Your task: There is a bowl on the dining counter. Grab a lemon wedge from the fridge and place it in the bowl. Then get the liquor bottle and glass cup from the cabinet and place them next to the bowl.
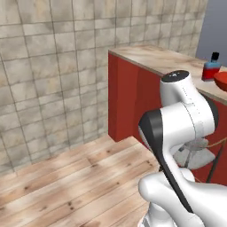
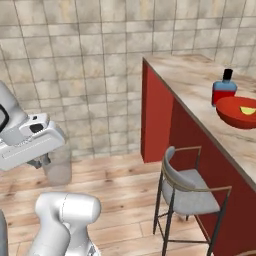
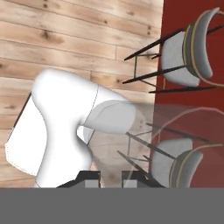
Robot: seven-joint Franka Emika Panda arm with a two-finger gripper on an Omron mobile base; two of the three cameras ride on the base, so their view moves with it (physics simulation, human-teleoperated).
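Observation:
My gripper (image 3: 111,177) is shut on a clear glass cup (image 3: 144,131), which hangs below the hand over the wooden floor. In the right base view the glass cup (image 2: 57,169) sits under the gripper (image 2: 46,162) at the far left, well away from the dining counter (image 2: 195,80). On that counter stands the red bowl (image 2: 235,116) with the lemon wedge (image 2: 247,110) inside. The liquor bottle (image 2: 224,88) stands right behind the bowl. From the left base view, the liquor bottle (image 1: 212,67) and the bowl's edge (image 1: 221,80) show on the dining counter (image 1: 150,55).
A grey bar stool (image 2: 187,192) stands against the counter's red front, between me and the bowl. Two stools (image 3: 183,57) (image 3: 175,162) appear in the hand view. A tiled wall (image 2: 75,75) closes the back. The wooden floor (image 1: 66,177) lies open to the left.

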